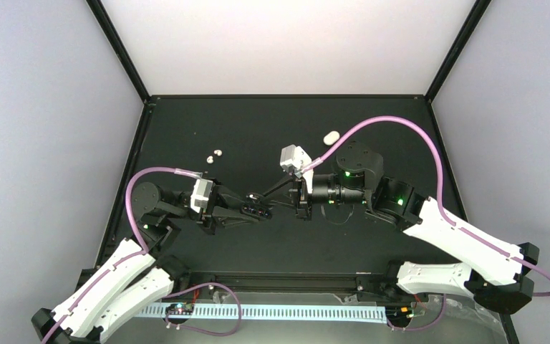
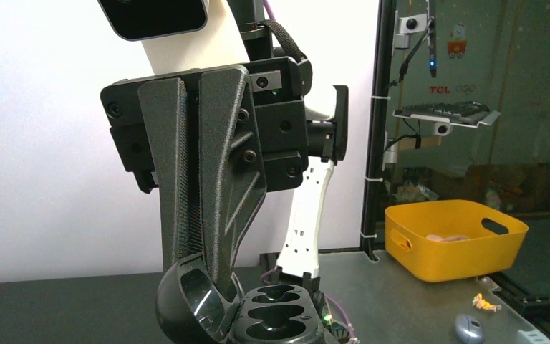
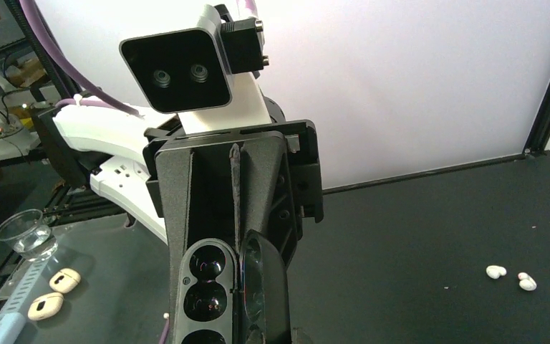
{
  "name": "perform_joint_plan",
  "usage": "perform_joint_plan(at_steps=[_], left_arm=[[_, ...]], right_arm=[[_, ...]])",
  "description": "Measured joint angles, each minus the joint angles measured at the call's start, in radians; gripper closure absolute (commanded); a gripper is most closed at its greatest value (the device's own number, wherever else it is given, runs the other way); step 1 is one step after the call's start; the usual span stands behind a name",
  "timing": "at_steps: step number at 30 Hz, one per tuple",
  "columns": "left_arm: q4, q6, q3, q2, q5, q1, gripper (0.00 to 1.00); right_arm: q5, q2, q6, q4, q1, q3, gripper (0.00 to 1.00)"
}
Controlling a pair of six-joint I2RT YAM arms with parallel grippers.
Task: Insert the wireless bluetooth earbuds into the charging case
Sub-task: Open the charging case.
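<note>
Top external view: both earbuds (image 1: 218, 152) are seen loose on the table (image 1: 258, 122), none yet inserted, while the case (image 2: 276, 322) is held open, gripped by the closed left gripper (image 3: 235, 229), its lid (image 2: 186, 301) pinched by the closed right gripper (image 2: 210, 269).

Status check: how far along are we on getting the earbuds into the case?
Done: the charging case is open and its wells are empty. In hand: the left gripper and the right gripper are both shut on it, holding it between them. Left: both earbuds lie side by side on the table, away from the case. Neither has been picked up or seated.
</note>
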State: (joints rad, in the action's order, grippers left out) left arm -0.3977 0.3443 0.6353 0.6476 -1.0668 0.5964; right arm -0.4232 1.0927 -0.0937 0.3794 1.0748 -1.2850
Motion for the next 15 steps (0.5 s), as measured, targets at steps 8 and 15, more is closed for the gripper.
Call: perform_joint_plan(at_steps=[8, 15], left_arm=[[0.001, -0.001, 0.000, 0.000, 0.009, 0.001, 0.61], [0.017, -0.006, -0.002, 0.000, 0.055, 0.001, 0.41]], right_arm=[[0.006, -0.001, 0.008, 0.001, 0.000, 0.000, 0.99], [0.013, -0.008, 0.010, 0.003, 0.000, 0.000, 0.99]])
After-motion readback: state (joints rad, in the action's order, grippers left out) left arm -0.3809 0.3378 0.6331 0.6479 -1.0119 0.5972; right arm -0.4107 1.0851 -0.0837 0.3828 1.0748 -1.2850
